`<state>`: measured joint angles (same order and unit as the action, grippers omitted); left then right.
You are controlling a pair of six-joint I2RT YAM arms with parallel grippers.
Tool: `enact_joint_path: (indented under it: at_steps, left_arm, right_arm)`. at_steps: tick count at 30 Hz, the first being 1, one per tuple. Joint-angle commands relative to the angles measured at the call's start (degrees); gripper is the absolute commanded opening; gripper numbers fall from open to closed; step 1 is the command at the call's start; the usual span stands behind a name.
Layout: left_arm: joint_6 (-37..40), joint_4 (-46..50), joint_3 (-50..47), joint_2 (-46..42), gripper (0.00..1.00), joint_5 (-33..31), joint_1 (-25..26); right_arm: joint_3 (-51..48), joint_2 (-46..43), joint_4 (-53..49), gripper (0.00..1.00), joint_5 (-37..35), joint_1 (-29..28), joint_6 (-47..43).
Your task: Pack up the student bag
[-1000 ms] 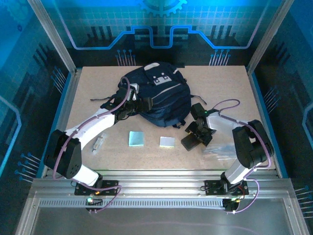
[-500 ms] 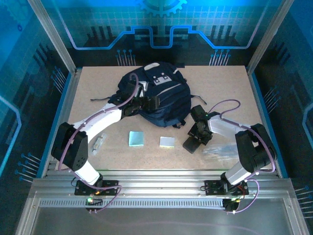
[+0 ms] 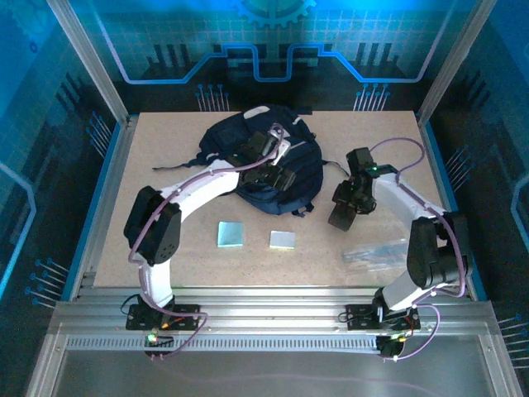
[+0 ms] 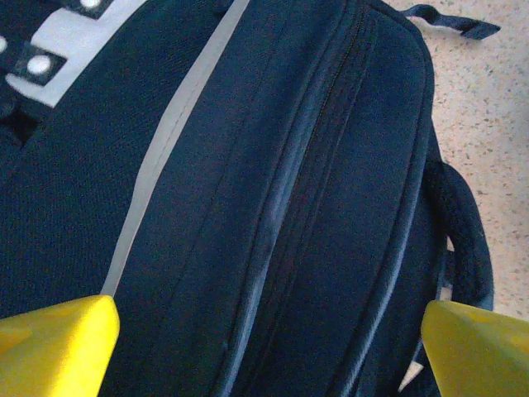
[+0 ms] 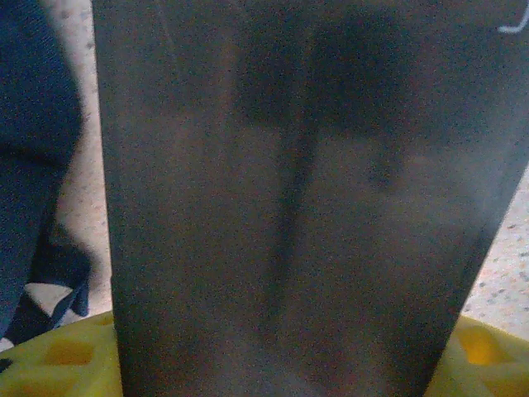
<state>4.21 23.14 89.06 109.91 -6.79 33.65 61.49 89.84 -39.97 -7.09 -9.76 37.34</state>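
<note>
Your left gripper [image 4: 264,347] hangs wide open and empty, with the student bag [image 4: 248,207] between its fingers [image 4: 54,339]. Your right gripper [image 5: 273,360] is clamped on a black oblong case [image 5: 289,190], with the bag left of its fingers.

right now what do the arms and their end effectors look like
The left arm and right arm have white links between bulky black joints, with purple cables looped along them. The left end effector and right end effector are black, with yellow fingers.
</note>
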Motion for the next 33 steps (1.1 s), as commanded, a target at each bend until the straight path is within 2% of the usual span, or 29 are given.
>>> enact_joint_path:
  at_steps: [1, 5, 7, 10, 13, 14, 15, 16, 26, 28, 33]
  left_arm:
    - [6.04, 3.85, 4.36, 3.76, 0.96, -3.06, 0.35]
    - [6.46, 5.22, 7.77, 7.82, 0.96, -3.64, 0.21]
    - [5.62, 5.34, 8.62, 9.01, 0.91, -2.09, 0.23]
    - [4.2, 5.58, 9.73, 9.71, 0.61, -2.53, -0.26]
    - [2.66, 5.98, 10.3, 8.44, 0.39, -0.28, -1.25]
    - [2.16, 5.72, 10.24, 7.7, 0.29, -0.06, -1.62]
    - [1.6, 5.65, 10.29, 6.95, 0.12, 0.34, -2.1]
    - [1.02, 5.61, 10.35, 6.38, 0.0, 0.45, -2.48]
    - [-7.94, 5.34, 11.9, 1.87, 0.0, 13.41, -8.23]
    - [-8.29, 5.38, 12.44, 2.68, 0.04, 15.07, -8.88]
    - [-10.06, 5.79, 13.48, 5.5, 0.24, 19.33, -9.98]
  right_arm:
    - [-1.4, -1.19, -0.26, 0.43, 2.92, 1.99, -3.55]
    - [-2.84, -2.13, 1.06, 0.43, 4.51, 2.9, -4.03]
    - [-2.89, -2.24, 1.44, 0.43, 5.03, 2.85, -4.35]
    - [-1.5, -2.27, 0.86, 0.42, 5.92, 2.85, -5.12]
    - [-0.36, -2.96, 0.89, 0.41, 7.14, 2.78, -5.43]
    - [0.01, -3.18, 1.02, 0.4, 7.83, 2.66, -5.44]
    - [0.43, -3.27, 1.07, 0.4, 8.47, 2.53, -5.36]
    - [0.84, -3.45, 1.11, 0.4, 9.07, 2.2, -5.35]
    - [8.25, -2.58, 1.59, 0.39, 13.04, -2.92, -4.34]
    - [9.48, -1.96, 1.73, 0.39, 13.07, -3.64, -4.12]
    - [11.34, -0.49, 1.73, 0.39, 13.03, -4.7, -3.94]
